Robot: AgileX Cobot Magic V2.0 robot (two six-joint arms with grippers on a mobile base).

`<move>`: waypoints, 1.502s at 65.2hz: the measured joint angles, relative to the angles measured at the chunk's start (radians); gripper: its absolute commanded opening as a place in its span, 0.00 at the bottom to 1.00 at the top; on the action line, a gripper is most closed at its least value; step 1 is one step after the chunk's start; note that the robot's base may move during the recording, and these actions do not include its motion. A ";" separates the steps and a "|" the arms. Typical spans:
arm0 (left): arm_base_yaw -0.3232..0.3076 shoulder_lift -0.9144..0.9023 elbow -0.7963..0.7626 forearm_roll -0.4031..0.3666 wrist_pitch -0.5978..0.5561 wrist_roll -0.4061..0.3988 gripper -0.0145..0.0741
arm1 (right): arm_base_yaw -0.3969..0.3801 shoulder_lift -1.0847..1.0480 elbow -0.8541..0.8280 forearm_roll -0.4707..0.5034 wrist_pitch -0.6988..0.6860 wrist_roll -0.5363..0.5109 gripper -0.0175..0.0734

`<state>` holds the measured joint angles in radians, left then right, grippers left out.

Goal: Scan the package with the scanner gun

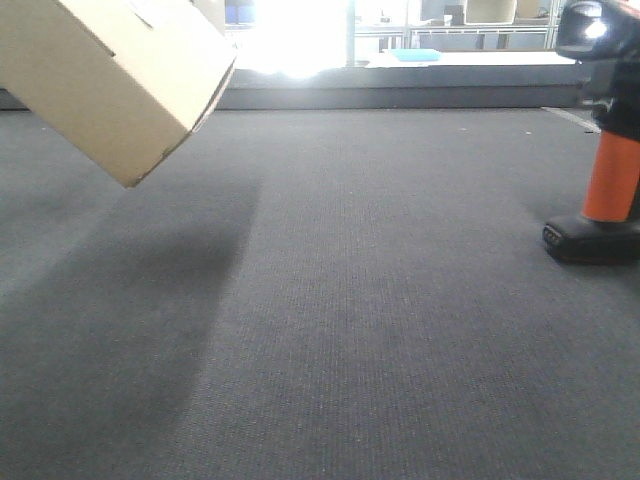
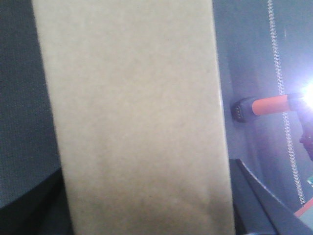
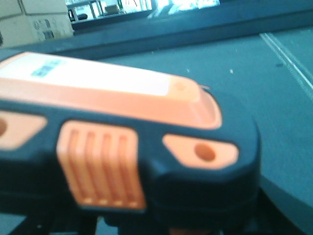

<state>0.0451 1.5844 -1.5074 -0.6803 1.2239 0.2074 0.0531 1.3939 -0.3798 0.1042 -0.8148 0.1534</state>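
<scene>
The package (image 1: 110,75), a plain tan cardboard box, hangs tilted above the carpet at the top left and casts a shadow below. It fills the left wrist view (image 2: 132,112), where my left gripper (image 2: 146,213) is shut on it, with a dark finger (image 2: 266,205) on each side. The scanner gun (image 1: 605,150) is upright at the right edge, with black head, orange handle and black base low over the carpet. Its black and orange head (image 3: 122,142) fills the right wrist view. My right gripper (image 3: 151,227) sits under it, shut on the scanner gun, with its fingers mostly hidden.
Dark grey carpet (image 1: 350,300) covers the floor. A low dark ledge (image 1: 400,97) runs along the back under bright windows. A white line (image 3: 288,54) crosses the carpet on the right. Printed cardboard boxes (image 3: 29,22) stand far back left.
</scene>
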 measured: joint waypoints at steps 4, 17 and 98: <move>0.000 0.000 0.000 0.000 0.000 0.000 0.04 | 0.000 -0.043 -0.013 0.000 0.040 -0.015 0.03; 0.000 0.000 0.000 0.000 0.000 0.000 0.04 | 0.000 -0.182 -0.174 -0.051 0.332 -0.081 0.03; 0.000 0.000 0.000 0.020 0.000 0.000 0.04 | 0.066 -0.020 -0.787 -0.716 0.936 -0.097 0.03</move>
<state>0.0451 1.5844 -1.5074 -0.6601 1.2239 0.2074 0.1196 1.3738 -1.1671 -0.6115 0.1209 0.0560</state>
